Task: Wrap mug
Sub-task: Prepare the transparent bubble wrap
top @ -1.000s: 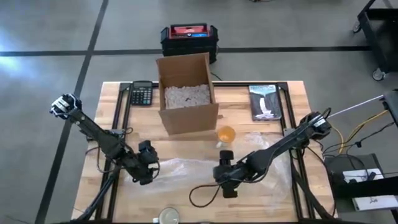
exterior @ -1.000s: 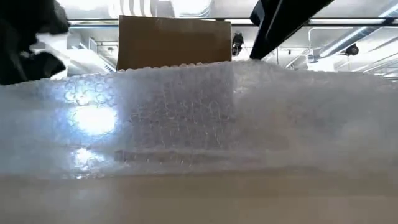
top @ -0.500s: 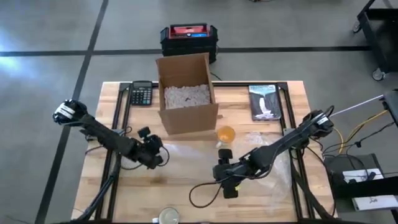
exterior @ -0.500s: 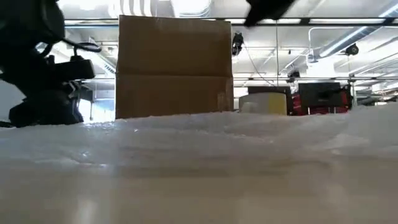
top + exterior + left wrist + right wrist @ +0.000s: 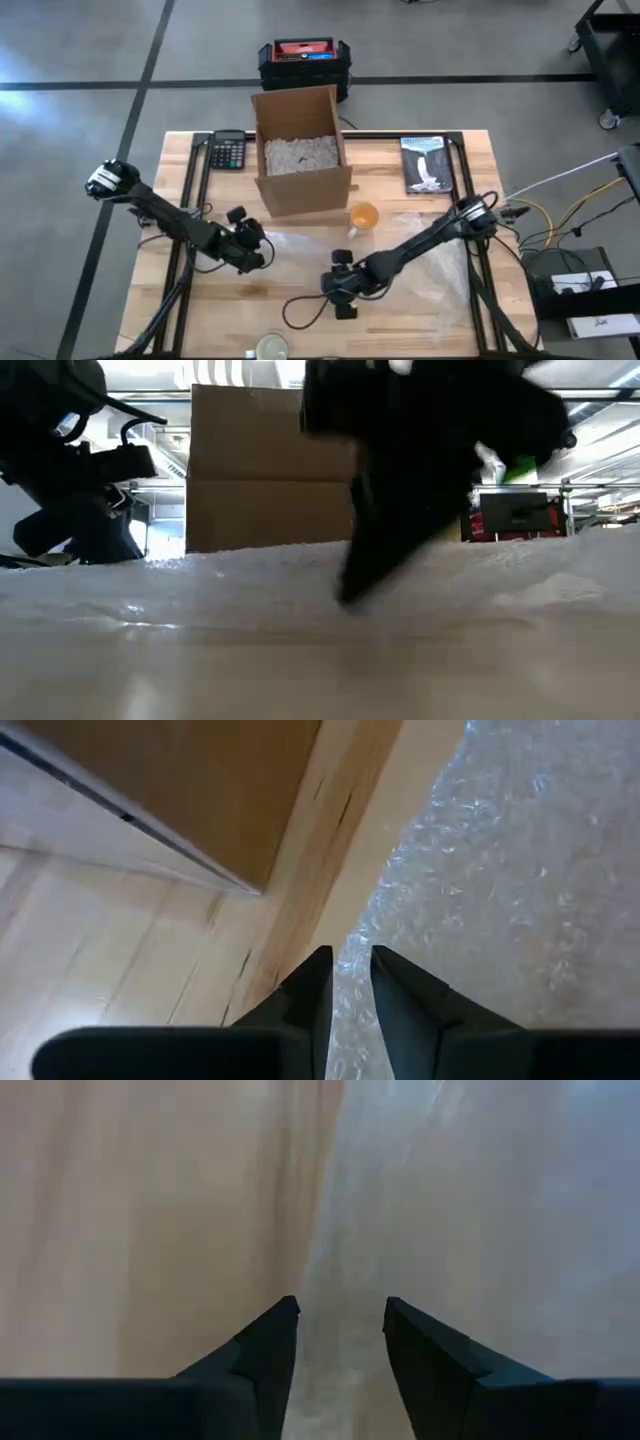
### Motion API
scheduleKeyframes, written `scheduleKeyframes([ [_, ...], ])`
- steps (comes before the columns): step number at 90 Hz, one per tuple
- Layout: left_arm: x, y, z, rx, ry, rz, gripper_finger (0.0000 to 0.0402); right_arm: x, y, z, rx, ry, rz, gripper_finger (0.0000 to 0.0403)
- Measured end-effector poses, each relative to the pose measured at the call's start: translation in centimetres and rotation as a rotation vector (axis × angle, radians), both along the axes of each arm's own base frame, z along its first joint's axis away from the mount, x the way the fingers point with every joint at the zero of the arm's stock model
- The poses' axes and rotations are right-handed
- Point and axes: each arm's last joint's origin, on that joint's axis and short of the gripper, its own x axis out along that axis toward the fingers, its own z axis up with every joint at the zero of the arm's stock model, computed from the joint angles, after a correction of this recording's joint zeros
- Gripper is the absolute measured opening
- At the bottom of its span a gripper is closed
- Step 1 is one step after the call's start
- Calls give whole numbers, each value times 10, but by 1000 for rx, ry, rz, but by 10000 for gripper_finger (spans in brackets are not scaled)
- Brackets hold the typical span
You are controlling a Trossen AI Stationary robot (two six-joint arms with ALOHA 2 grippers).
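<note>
The mug [image 5: 363,216] sits just right of centre in the high view, orange, close by the front corner of the cardboard box [image 5: 300,150], apparently on the far edge of the bubble wrap [image 5: 420,270] that spreads over the lower middle and right of the table [image 5: 180,300].

Your left gripper [image 5: 243,246] is left of centre, its fingers nearly closed with only a thin slit between them, pinching the sheet's edge as far as the left wrist view shows.

Your right gripper [image 5: 337,287] is low at centre, fingers spread apart over the sheet's near border, holding nothing.

The risk, as I judge it: the wrap is light and slippery, so pulling one edge while the other is free could drag the sheet and tip or shove the mug off it. Closing the right fingers on too little film could also let it slip out.
</note>
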Motion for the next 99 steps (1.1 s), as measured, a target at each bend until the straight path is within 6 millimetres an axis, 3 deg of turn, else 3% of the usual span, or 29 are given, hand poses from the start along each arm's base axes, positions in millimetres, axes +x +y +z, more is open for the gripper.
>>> scheduleKeyframes([
  [15, -2, 9, -1, 39, -15, 105, 58, -4, 23, 18, 350, 96, 194, 90],
  [23, -2, 11, 0, 42, -21, 120, 58, -10, 30, 36, 404, 90, 253, 75],
  [33, -1, 11, 0, 43, -25, 113, 59, -9, 22, 61, 276, -50, 227, 58],
  [40, 0, 10, 4, 39, -18, 100, 59, -8, 13, 69, 109, -127, 149, 49],
  [57, 8, 1, 45, -99, 30, -15, 47, -8, -6, 72, -124, -146, 44, 43],
  [83, -3, -30, 119, -332, -66, -221, 29, -11, -29, 63, -148, -12, -63, 117],
  [91, -13, -47, 125, -375, -72, -305, 24, -9, -33, 62, -152, -11, -64, 150],
  [99, -23, -69, 119, -424, -56, -367, 21, -7, -38, 62, -153, -11, -77, 179],
])
